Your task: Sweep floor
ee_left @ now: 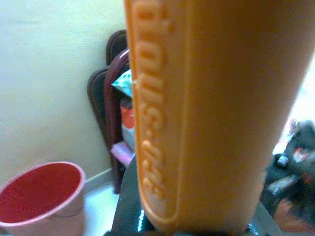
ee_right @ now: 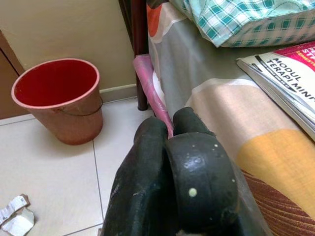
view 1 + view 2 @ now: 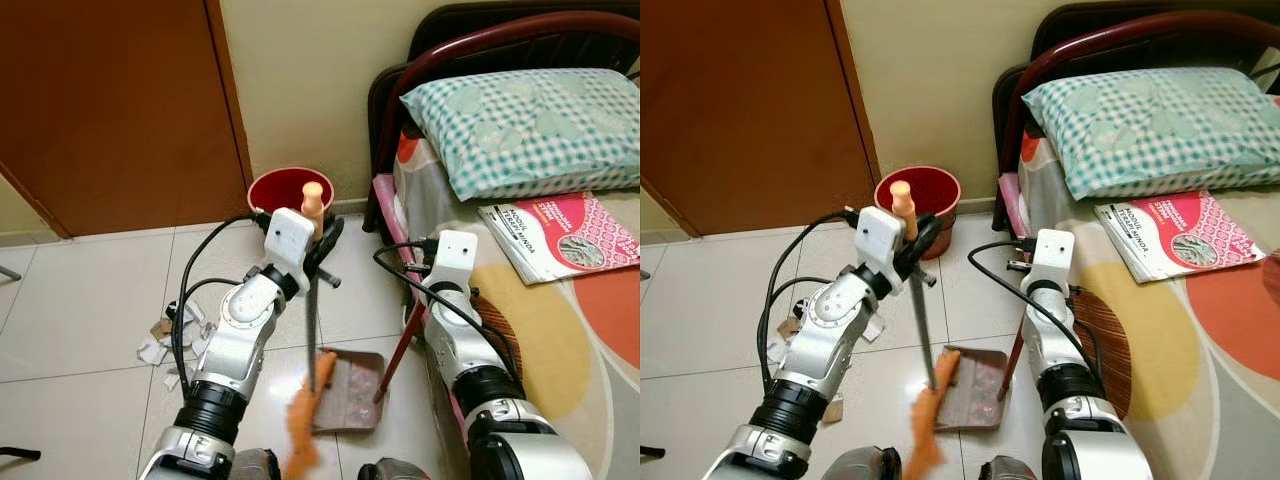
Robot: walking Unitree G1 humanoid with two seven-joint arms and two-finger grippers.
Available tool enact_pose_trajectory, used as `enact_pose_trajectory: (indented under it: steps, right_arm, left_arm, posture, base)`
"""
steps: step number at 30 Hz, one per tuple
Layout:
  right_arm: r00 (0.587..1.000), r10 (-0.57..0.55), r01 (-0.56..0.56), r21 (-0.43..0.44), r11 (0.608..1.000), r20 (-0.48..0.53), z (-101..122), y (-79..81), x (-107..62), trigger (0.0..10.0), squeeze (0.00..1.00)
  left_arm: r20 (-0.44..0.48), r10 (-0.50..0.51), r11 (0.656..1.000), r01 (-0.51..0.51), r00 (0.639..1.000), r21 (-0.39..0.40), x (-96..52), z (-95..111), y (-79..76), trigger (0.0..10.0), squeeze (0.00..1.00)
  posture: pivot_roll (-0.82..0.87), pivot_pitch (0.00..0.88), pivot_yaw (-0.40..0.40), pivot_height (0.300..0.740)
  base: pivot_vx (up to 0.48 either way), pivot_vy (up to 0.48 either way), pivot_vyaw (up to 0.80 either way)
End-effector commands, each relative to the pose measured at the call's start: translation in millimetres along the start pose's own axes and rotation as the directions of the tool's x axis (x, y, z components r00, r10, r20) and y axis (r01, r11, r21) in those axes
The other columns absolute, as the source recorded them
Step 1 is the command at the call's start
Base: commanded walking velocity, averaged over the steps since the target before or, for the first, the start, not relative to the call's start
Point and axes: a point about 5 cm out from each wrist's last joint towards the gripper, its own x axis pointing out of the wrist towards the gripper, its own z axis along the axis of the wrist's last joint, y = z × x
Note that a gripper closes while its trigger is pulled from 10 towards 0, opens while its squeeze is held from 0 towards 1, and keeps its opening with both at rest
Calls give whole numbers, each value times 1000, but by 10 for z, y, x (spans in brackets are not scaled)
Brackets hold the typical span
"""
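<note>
My left gripper (image 3: 322, 246) is shut on a broom just below its orange grip (image 3: 313, 199), which looms close in the left wrist view (image 1: 211, 113). The dark shaft runs down to orange bristles (image 3: 303, 420) at the edge of a brown dustpan (image 3: 352, 390) on the tiles. My right gripper (image 3: 415, 292) is beside the bed, shut on the dustpan's red handle (image 3: 397, 355); its black fingers (image 2: 197, 182) are pressed together. Torn paper scraps (image 3: 165, 340) lie on the floor left of my left arm.
A red bucket (image 3: 285, 190) stands against the wall behind the broom. The brown door (image 3: 110, 100) is at the left. On the right a bed (image 3: 600, 330) with a dark frame carries a checked pillow (image 3: 530, 125) and a pink book (image 3: 565, 235).
</note>
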Motion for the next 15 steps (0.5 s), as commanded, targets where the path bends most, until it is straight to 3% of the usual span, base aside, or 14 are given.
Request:
enact_pose_trajectory:
  steps: [1,6,11,15]
  right_arm:
    - [1000,14,-14,3,1000,25,74,40,27,10000,0]
    - [1000,13,-14,6,1000,28,82,22,33,10000,0]
    - [999,14,-14,-1,1000,39,93,-110,29,10000,0]
    - [999,13,-12,-18,1000,37,70,-183,18,10000,0]
  left_arm:
    - [63,19,996,-13,998,-93,41,139,-11,10000,0]
    - [75,95,993,-89,993,-81,14,202,143,10000,0]
    - [166,307,952,-305,937,-34,-172,559,617,10000,0]
    - [221,379,920,-392,898,13,-298,718,813,10000,0]
  posture:
    - [31,107,2,740]
    - [24,107,1,740]
    - [22,114,-8,740]
    - [21,108,-18,740]
  base:
    - [0,0,0]
    - [0,0,0]
    - [0,0,0]
    - [0,0,0]
